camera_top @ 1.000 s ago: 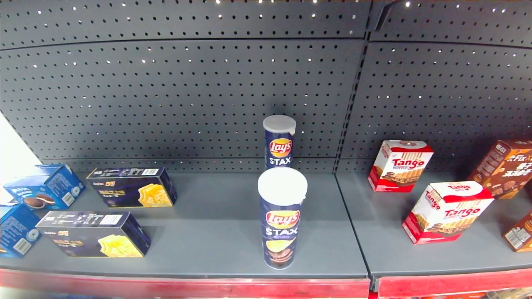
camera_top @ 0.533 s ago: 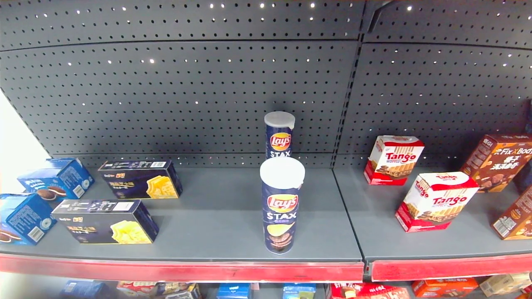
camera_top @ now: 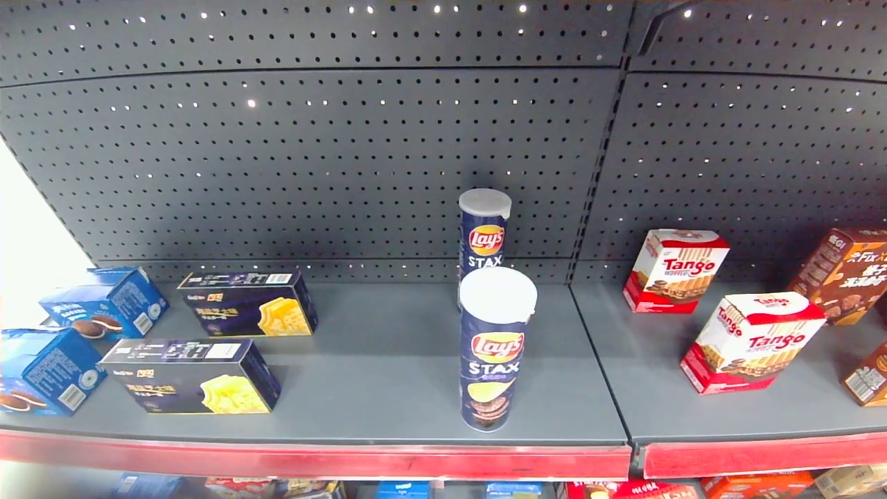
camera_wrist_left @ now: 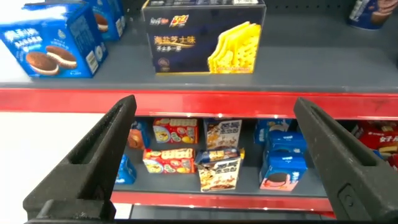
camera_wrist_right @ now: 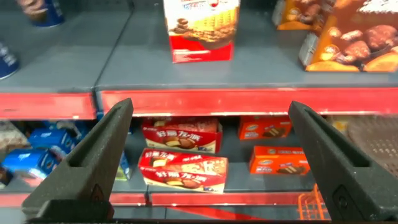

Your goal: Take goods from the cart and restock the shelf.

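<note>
The left gripper (camera_wrist_left: pixel 214 102) and right gripper (camera_wrist_right: pixel 210 104) face the shelf (camera_top: pixel 360 360) at its glossy red lip, black wedge-shaped jaws spread wide, holding nothing. On the matte grey deck 2 cylindrical chip cans stand upright, front can (camera_top: pixel 495 350) at 6 o'clock of rear can (camera_top: pixel 484 232). Cardboard dark boxes (camera_top: pixel 194 374) lie at 9 o'clock, red-white boxes (camera_top: pixel 752 343) at 3 o'clock.

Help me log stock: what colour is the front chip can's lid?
White lid, best seen in the head view.
</note>
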